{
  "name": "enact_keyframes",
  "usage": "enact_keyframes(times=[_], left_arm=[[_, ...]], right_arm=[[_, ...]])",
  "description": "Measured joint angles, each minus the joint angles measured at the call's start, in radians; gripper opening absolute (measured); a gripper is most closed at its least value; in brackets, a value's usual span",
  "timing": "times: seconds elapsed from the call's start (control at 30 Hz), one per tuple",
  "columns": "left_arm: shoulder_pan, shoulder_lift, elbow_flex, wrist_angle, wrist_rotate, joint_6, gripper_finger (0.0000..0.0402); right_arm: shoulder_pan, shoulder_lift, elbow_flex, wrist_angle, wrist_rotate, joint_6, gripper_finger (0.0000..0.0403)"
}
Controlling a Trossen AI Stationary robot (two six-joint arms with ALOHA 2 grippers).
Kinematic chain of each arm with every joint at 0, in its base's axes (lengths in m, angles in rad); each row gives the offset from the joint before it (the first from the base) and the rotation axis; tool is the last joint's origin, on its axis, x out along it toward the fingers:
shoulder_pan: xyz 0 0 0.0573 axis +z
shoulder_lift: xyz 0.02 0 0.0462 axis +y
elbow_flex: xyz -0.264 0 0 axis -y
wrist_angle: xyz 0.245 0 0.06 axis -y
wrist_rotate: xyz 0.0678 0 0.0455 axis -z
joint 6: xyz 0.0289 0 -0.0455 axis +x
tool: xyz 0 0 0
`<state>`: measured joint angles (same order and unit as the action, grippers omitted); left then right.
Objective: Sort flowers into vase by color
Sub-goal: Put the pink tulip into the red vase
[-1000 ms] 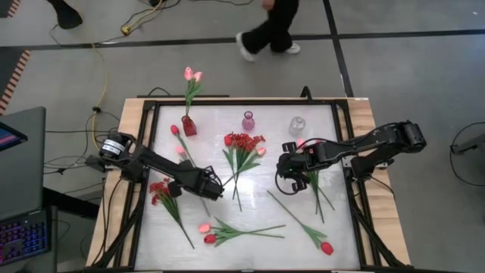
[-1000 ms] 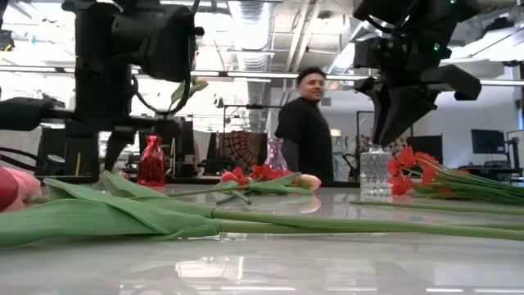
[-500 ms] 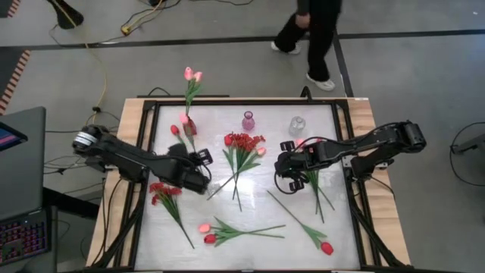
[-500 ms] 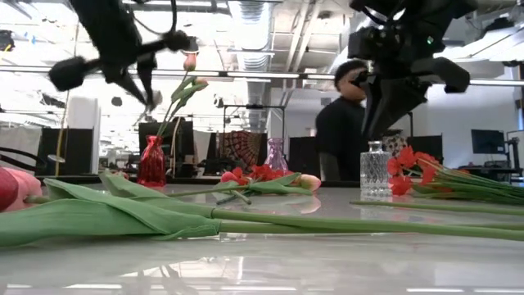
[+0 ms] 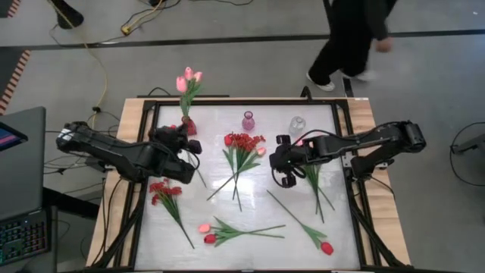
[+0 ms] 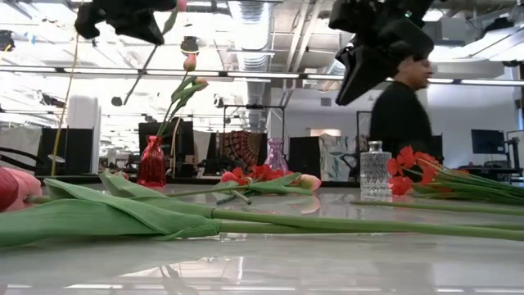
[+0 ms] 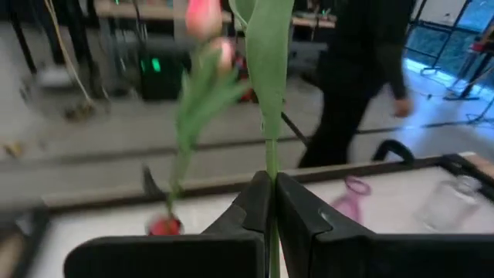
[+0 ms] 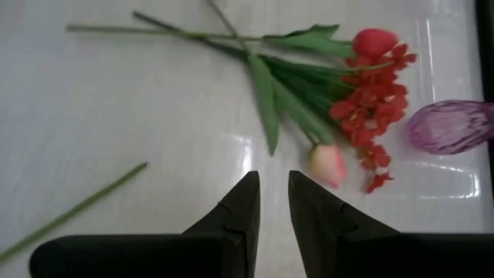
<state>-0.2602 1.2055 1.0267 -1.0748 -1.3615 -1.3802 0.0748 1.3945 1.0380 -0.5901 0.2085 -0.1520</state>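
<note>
Pink tulip stem pinched in left hand near table's back-left edge; right hand slightly parted, empty.

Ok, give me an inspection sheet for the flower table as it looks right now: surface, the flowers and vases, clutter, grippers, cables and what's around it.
Surface: glossy white table, wooden edges.
Job's things: red vase with pink tulips; purple vase and clear vase, both without flowers; mixed red bunch lying mid-table; red spray on the left; two tulips at the front; red tulip front right.
Clutter: nothing seen.
Grippers: left gripper raised beside the red vase, fingers shut on a green stem; right gripper above bare table, fingers slightly apart, holding nothing.
Cables: yellow cable on the floor.
Surroundings: person walking behind the table; keyboard at left.
</note>
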Motion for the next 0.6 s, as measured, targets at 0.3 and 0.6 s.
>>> enact_keyframes(times=[0.3,0.6], left_arm=[[0.029,-0.04,0.0,-0.072,-0.207,0.172,0.0],[0.18,-0.041,-0.068,-0.054,-0.071,0.151,0.0]], right_arm=[[-0.084,0.0,0.015,0.004,0.0,0.104,0.0097],[-0.148,0.0,0.015,0.003,-0.001,0.155,0.0097]])
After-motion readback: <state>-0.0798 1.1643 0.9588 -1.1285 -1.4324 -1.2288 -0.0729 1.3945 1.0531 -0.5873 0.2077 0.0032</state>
